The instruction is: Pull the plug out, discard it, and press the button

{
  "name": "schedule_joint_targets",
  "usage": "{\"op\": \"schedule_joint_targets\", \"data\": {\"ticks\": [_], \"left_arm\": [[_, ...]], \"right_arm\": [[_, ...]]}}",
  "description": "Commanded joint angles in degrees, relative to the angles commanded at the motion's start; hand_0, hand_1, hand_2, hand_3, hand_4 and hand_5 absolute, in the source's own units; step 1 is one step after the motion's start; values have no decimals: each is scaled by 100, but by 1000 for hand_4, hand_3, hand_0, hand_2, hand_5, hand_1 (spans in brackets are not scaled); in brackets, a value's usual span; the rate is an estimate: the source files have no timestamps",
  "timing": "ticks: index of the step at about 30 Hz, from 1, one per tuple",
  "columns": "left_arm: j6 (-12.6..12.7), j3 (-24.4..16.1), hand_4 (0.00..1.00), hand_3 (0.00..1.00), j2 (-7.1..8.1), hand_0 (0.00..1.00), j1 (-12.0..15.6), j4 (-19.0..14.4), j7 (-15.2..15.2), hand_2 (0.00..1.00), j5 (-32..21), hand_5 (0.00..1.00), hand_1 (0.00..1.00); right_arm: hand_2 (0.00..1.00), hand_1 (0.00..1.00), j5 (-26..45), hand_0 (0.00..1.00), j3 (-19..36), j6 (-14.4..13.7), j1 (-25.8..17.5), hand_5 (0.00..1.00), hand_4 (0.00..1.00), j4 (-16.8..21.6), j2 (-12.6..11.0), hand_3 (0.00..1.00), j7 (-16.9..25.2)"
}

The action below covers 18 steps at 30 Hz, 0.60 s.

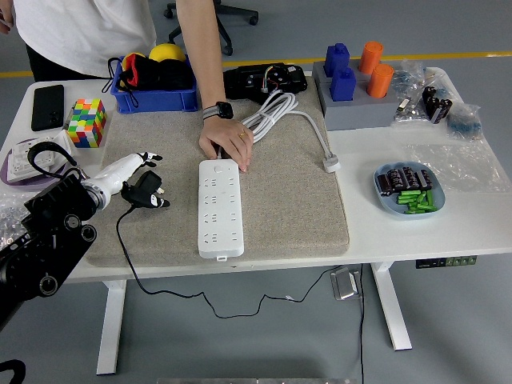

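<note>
- The black plug is out of the white power strip, lying on the grey mat left of it.
- Left hand just above it, fingers spread, holding nothing.
- Risk imo: its trailing cord could snag the arm when it reaches for the button.
- Blue bin, far left: yellow and black stuff.
- Blue plate, right: green and black bits.
</note>
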Motion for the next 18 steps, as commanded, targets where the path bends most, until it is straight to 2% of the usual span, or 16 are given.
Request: {"op": "schedule_joint_targets", "data": {"ticks": [1, 6, 7, 12, 13, 18], "left_arm": [[84, 18, 998, 998, 16, 998, -5, -77, -73, 998, -56, 493, 998], [416, 81, 998, 998, 55, 998, -65, -474, -450, 998, -352, 493, 998], [429, 91, 945, 920, 57, 786, -78, -522, -472, 764, -368, 363, 780], [354, 379, 945, 920, 88, 786, -284, -742, -423, 764, -609, 363, 780], [328, 470, 732, 839, 92, 273, -346, -729, -387, 409, -650, 2, 377], [314, 894, 732, 839, 67, 273, -633, -502, -369, 409, -721, 2, 377]], "right_arm": [[711, 704, 1, 753, -5, -1, 2, 656, 769, 1, -8, 728, 1], [711, 704, 4, 753, -36, -3, 11, 656, 769, -2, -31, 728, 1], [712, 704, 4, 752, -40, -2, 15, 657, 769, -2, -32, 728, 0], [712, 704, 16, 752, -63, -1, 30, 657, 769, 1, -30, 728, 2], [711, 704, 17, 754, -65, 0, 32, 656, 769, -1, -30, 728, 1], [711, 704, 21, 754, -76, 0, 37, 656, 769, -5, -41, 728, 1]]}}
